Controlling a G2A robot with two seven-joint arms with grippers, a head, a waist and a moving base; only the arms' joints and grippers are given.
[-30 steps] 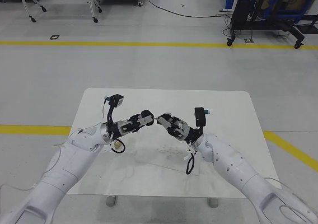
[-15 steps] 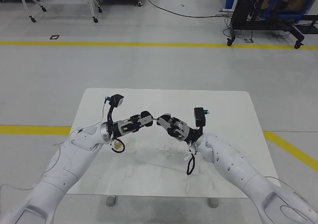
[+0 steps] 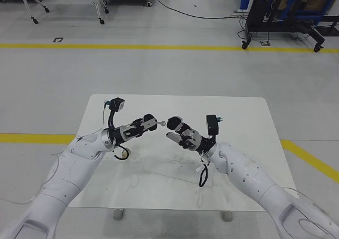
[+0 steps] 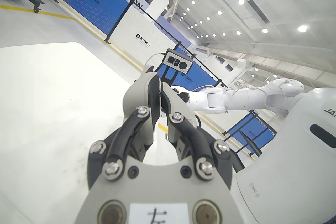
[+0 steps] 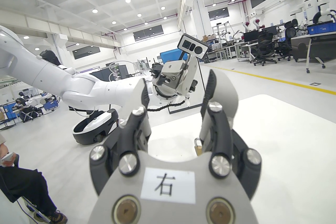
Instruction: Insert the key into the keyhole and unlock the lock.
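My left gripper (image 3: 153,123) hovers over the left middle of the white table (image 3: 235,113). Its pads (image 4: 155,88) are pressed together, shut on a small silvery key (image 3: 162,123) that pokes out of the tips toward the other arm. My right gripper (image 3: 170,129) faces it a short gap away, open with nothing between its fingers (image 5: 210,93). A brass padlock (image 5: 198,146) with a silver shackle lies on the table; from above, the padlock (image 3: 125,153) sits under my left forearm, partly hidden.
A black cable loop (image 3: 202,176) hangs from my right wrist over the table's middle. The table's far half and right side are bare. Carts and frames stand on the floor well beyond the far edge.
The two grippers were tip to tip; now my right gripper has opened and my left arm has drawn back to the left with the key.
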